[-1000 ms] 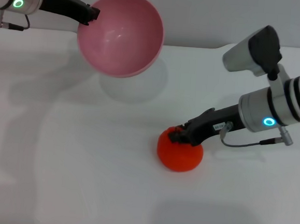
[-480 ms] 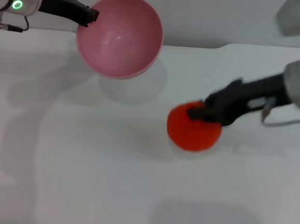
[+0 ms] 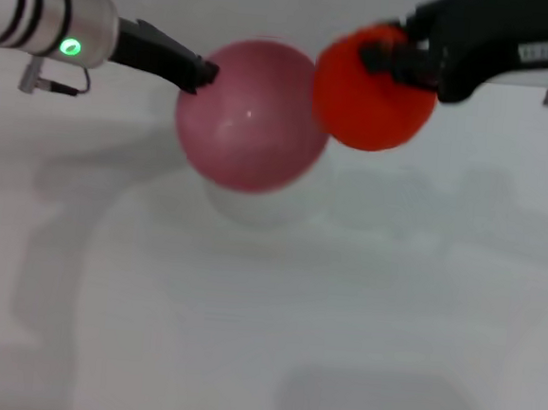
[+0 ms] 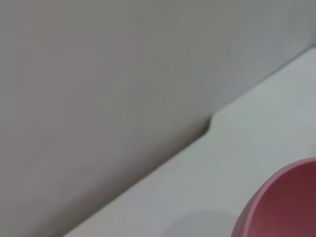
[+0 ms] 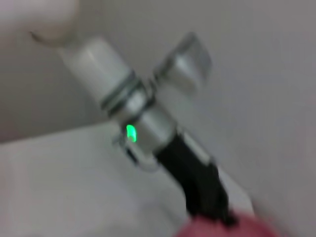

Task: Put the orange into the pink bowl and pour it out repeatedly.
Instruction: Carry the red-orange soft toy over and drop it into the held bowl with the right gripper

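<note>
Two grippers were busy: the right gripper (image 3: 385,60) was clamped on the orange (image 3: 370,97), up beside the pink bowl (image 3: 252,127), whose rim the left gripper (image 3: 201,72) pinched, off the table (image 3: 245,336).

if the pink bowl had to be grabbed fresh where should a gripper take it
By the rim, from the side, as the left gripper holds it now: the pink bowl is smooth, round and deep, so only its thin edge fits between fingers. Probably the rim's left, because the right gripper holds the orange at its right.

Silver-white arms, green ring lights, black hands (image 3: 201,70).
</note>
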`<action>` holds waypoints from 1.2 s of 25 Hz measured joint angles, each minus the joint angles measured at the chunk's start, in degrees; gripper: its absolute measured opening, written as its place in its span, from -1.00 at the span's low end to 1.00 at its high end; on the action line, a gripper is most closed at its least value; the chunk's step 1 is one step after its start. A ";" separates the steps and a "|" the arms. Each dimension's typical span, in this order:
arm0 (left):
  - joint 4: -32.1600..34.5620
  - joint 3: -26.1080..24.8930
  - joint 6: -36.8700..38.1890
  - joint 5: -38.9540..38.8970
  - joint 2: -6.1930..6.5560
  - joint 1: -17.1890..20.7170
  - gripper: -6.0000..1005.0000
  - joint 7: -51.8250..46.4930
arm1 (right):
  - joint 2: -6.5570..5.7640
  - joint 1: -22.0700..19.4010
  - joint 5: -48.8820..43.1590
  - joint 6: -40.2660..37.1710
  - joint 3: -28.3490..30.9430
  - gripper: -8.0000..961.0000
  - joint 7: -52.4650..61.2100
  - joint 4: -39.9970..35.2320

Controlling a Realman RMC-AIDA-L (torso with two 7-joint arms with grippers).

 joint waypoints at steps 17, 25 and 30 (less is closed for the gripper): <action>0.98 11.04 1.87 -7.57 -0.27 0.74 -0.90 -0.36 | 0.13 -0.40 1.69 12.00 -4.87 -0.66 -5.09 10.60; 0.97 11.10 1.93 -7.75 -0.27 0.82 -0.90 0.05 | 0.08 -0.52 1.73 13.93 -7.39 -0.63 -7.41 12.59; 0.84 11.18 1.83 -7.73 -0.27 0.87 -0.90 0.11 | 0.11 -0.72 1.91 14.77 -7.37 -0.47 -7.68 12.24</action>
